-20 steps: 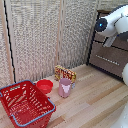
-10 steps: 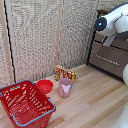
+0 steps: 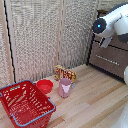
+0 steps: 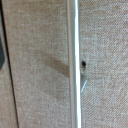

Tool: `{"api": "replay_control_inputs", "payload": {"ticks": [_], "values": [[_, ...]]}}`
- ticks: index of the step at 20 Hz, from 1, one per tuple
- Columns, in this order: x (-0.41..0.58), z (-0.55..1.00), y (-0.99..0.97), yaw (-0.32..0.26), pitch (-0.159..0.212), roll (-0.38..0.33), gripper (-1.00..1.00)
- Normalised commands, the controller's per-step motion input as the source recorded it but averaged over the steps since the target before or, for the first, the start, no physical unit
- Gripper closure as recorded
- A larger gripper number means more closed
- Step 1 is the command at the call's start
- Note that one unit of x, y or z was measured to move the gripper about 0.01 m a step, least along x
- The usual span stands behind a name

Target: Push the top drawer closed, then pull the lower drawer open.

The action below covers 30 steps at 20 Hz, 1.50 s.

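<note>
Item: brown cabinet [image 3: 111, 59], at the exterior view's right edge, standing on the wooden floor [image 3: 95, 100].

Top drawer [image 3: 119, 42]: dark wooden front, largely covered by the white arm [image 3: 112, 22]; whether it stands out from the carcass cannot be told.

Lower drawer [image 3: 109, 60]: wide dark wooden front just below, with a slim horizontal silver bar handle [image 3: 106, 58] across it.

Handling, judged: both fronts are rigid wood on slides, moderately heavy, not fragile. The top one should take a flat push at mid-front, so it does not skew. The lower one is best taken at the middle of its bar; polished metal is slippery, so hook behind it rather than pinch lightly.

Hand: visible at the top right of the exterior view; spread or pressed together cannot be told. The wrist view shows only woven beige panelling [image 4: 40, 60] and a pale vertical strip [image 4: 74, 60].

Other contents: red basket [image 3: 25, 102], red bowl [image 3: 44, 86], pink cup [image 3: 64, 87], yellow packet [image 3: 65, 73], all well apart from the cabinet.
</note>
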Motion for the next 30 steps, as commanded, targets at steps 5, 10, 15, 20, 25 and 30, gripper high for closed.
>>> {"api": "replay_control_inputs", "payload": {"ticks": [5,10,15,20,25,30], "values": [[0.354,-0.28,0.15,-0.026,0.0,-0.024,-1.0],[0.34,-0.4,0.2,-0.093,0.0,-0.07,-1.0],[0.311,-0.4,0.21,-0.1,0.003,-0.125,-1.0],[0.269,-0.33,0.06,-0.08,0.005,-0.143,-1.0],[0.155,-0.3,-0.08,-0.077,-0.003,-0.103,-1.0],[0.122,-0.3,-0.26,-0.047,-0.01,-0.016,-1.0]]}}
